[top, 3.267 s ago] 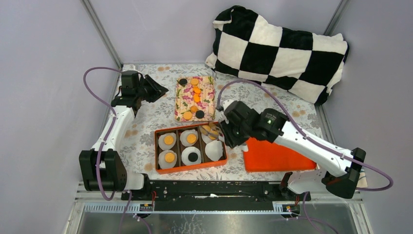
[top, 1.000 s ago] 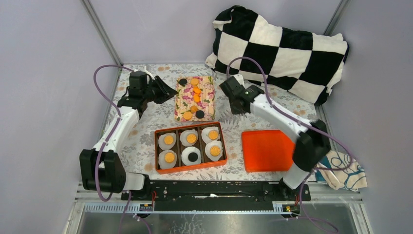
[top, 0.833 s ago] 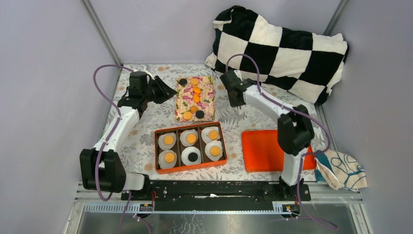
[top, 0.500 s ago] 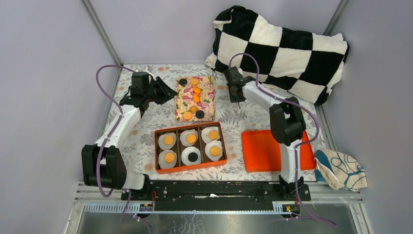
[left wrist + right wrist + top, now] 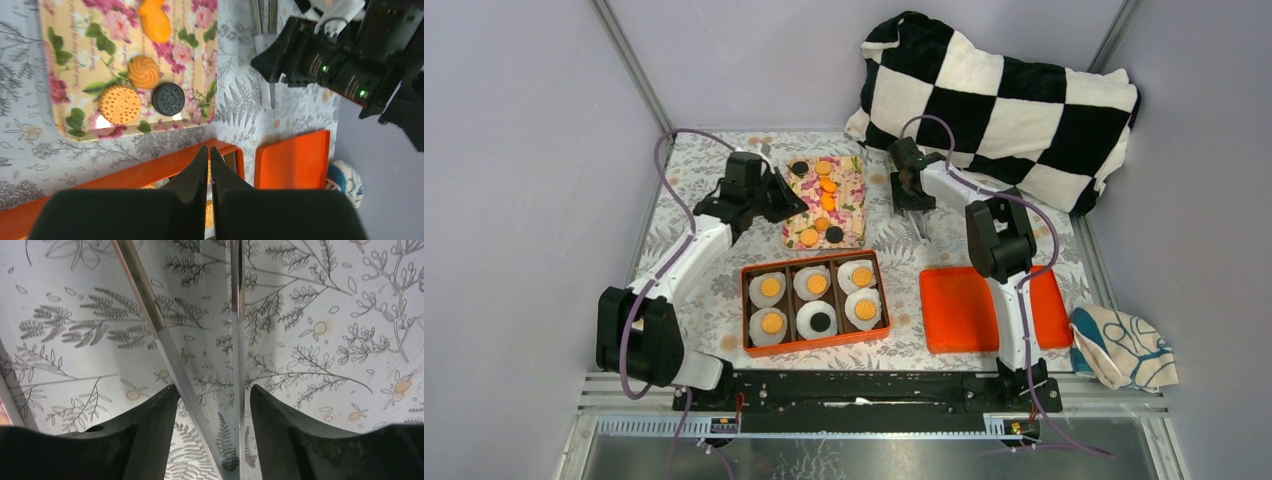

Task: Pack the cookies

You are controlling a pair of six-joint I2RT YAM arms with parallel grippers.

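Note:
Several cookies (image 5: 827, 201), orange and black, lie on the floral tray (image 5: 852, 200). The orange box (image 5: 816, 347) holds six white paper cups, each with a cookie (image 5: 770, 288) in it. My left gripper (image 5: 780, 198) hovers shut and empty at the tray's left edge. Its wrist view shows its shut tips (image 5: 207, 150) below a black cookie (image 5: 168, 98) and an orange one (image 5: 120, 104). My right gripper (image 5: 912, 203) points down right of the tray. It stands open astride metal tongs (image 5: 237, 315) lying on the cloth (image 5: 310, 300), with fingertips (image 5: 165, 400) either side.
The orange lid (image 5: 979, 308) lies flat right of the box. A checkered pillow (image 5: 994, 100) fills the back right. A patterned cloth bundle (image 5: 1124, 345) sits at the far right. Grey walls close in both sides.
My right arm left the box, swung back to the spot right of the tray and came down over the tongs. My left arm moved right toward the tray.

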